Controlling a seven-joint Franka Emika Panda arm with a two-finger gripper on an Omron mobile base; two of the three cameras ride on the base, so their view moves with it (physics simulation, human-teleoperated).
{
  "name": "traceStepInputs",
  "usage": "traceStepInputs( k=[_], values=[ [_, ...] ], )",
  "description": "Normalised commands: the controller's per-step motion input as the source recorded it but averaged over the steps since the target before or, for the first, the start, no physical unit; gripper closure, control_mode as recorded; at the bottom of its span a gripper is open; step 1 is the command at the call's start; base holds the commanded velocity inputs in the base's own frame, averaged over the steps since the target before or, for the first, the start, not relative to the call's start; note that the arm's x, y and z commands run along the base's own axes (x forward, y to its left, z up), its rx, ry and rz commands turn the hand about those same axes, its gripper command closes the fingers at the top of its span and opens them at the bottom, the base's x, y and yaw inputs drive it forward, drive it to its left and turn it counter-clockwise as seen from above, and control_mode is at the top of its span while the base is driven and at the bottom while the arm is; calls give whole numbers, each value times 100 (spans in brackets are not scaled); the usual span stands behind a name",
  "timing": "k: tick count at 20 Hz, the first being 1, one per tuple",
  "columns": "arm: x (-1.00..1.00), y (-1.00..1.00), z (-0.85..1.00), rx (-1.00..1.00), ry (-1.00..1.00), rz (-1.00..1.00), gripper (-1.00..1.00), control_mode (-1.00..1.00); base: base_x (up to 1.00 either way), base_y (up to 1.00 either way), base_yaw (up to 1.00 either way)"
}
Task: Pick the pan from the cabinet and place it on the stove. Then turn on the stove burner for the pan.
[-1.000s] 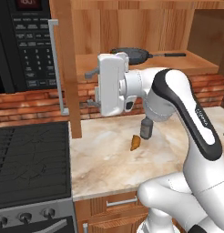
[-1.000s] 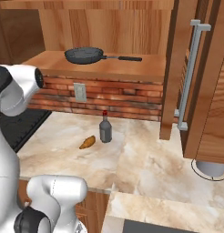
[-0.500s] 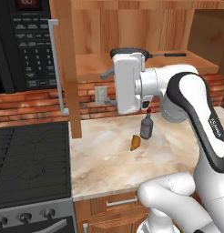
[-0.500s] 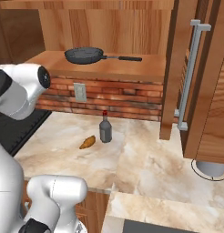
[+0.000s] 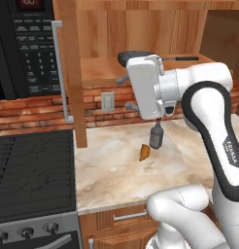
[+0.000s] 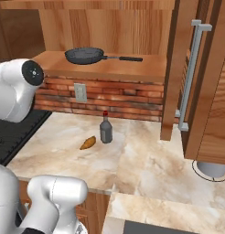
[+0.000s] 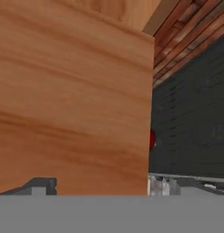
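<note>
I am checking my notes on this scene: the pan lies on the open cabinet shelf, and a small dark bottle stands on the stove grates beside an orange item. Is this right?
Not quite. The pan does lie on the open cabinet shelf, but the small dark bottle stands on the marble counter, not on the stove grates. The orange item is beside it there. The right base view shows this clearly.

Arm [image 5: 209, 92]: glossy white shell, rounded tube-like links. Dark grey band curves along the forearm joint, with small white lettering printed on it, too small to read. Boxy white wrist block [image 5: 143, 87] with rounded corners; short grey stubs stick out at its left side. Right base view: white wrist link [image 6: 16, 89] capped by a round black disc with a small pale mark at its centre.
</note>
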Motion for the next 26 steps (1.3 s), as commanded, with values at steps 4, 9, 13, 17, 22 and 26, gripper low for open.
traceStepInputs(
  k=[4,9,13,17,22,26],
  values=[
    [0,-22,1,-13,-2,-18,-100,-100,0,0,0],
    [1,-2,2,-1,-3,-13,-100,-100,0,0,0],
    [7,0,0,-1,0,-11,-100,-100,0,0,0],
    [6,0,0,-1,-1,-11,-100,-100,0,0,0],
    [2,0,1,-1,-2,-12,-100,-100,0,0,0],
    [0,-3,12,0,-1,-12,-100,-100,0,0,0]
  ],
)
